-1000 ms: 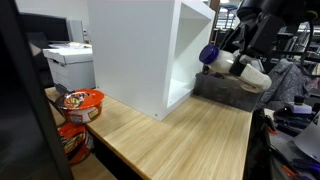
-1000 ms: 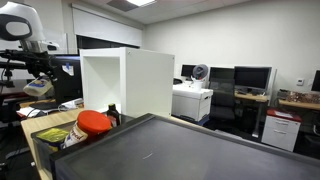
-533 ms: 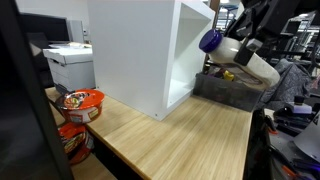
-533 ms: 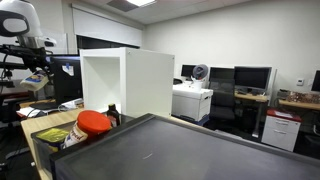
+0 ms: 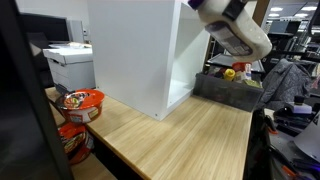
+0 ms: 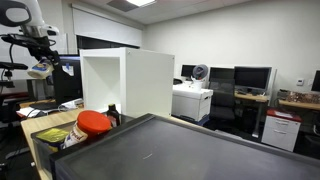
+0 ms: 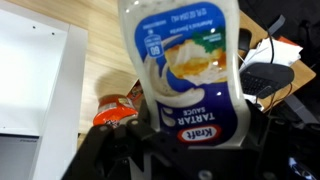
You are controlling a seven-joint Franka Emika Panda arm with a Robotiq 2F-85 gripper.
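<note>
We see the gripper [image 7: 195,150] clamped on the tartar sauce bottle [image 7: 185,60], which juts out between its jaws, high above the counter [image 5: 190,135] beside the white cabinet [image 5: 130,50]

Pretty standard-looking arm [image 6: 20,14] in an exterior view: glossy white shell, fat rounded segments, darker bands where one segment meets the next. Toward the wrist it goes from white to black, with a dark, boxy chunk bolted on. The gripper [image 7: 200,150] is matte black all over. In the wrist view its body is a blocky dark silhouette along the bottom edge, with two stubby black fingers [image 7: 150,128] poking up. Finer details like screws can just be made out.
</note>
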